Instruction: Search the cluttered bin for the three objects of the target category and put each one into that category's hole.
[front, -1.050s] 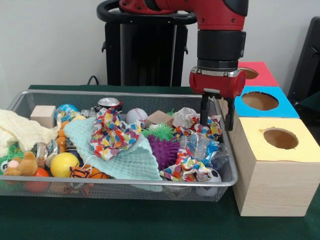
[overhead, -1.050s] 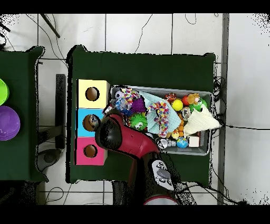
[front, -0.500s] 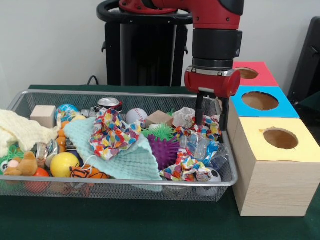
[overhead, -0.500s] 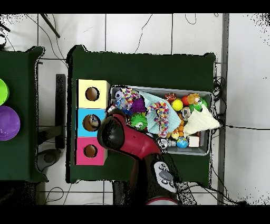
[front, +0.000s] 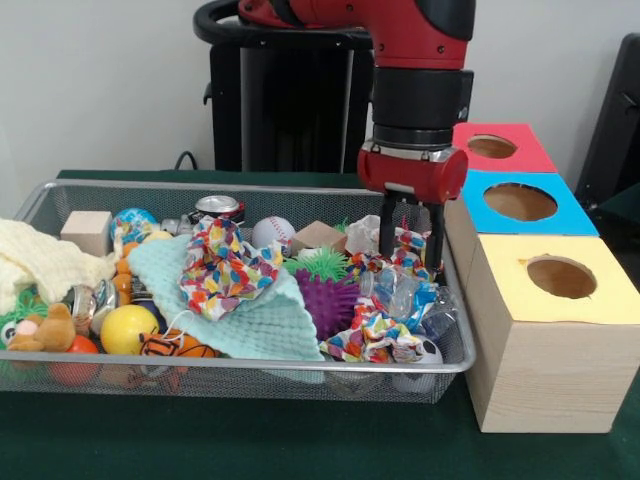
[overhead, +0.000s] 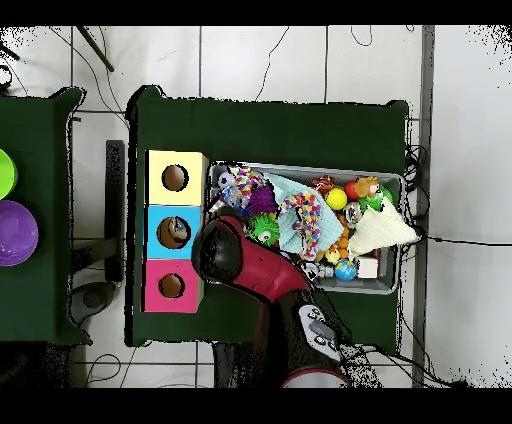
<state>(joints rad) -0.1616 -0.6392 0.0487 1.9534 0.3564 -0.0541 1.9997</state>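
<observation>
Bin (front: 40, 205): wire mesh, cluttered with toys. Gripper (front: 411, 262): jaws parted, empty, above crumpled paper (front: 398, 258) beside blue box (front: 520, 203).

arm (overhead: 262, 275) over bin (overhead: 392, 180) edge | yellow box (overhead: 175, 177), blue box (overhead: 172, 232), pink box (overhead: 170, 286) alongside
</observation>
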